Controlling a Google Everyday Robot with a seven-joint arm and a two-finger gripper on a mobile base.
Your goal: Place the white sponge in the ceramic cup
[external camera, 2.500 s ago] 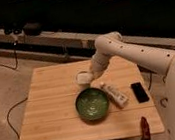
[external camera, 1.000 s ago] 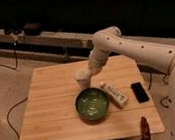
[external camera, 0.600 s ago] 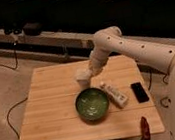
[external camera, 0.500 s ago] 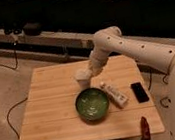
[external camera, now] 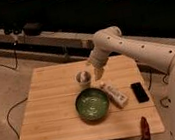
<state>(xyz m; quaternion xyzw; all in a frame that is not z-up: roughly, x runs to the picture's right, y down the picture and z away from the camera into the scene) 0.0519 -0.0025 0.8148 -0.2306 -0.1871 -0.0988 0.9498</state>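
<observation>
The ceramic cup (external camera: 83,79) is small, white and round, and stands upright on the wooden table (external camera: 53,116), just behind the green bowl. A pale lump that looks like the white sponge (external camera: 84,75) shows in the cup's mouth. My gripper (external camera: 97,72) hangs at the end of the white arm, just right of the cup and well above the table top. It holds nothing that I can see.
A wide dark green bowl (external camera: 92,104) sits in front of the cup. A long white labelled tube (external camera: 114,93) and a black phone (external camera: 139,91) lie to the right. A red-handled tool (external camera: 144,126) is at the front right edge. Cables lie on the floor to the left.
The gripper was low over the cup 2.5 s ago. It has since opened. It has barely moved over the last second.
</observation>
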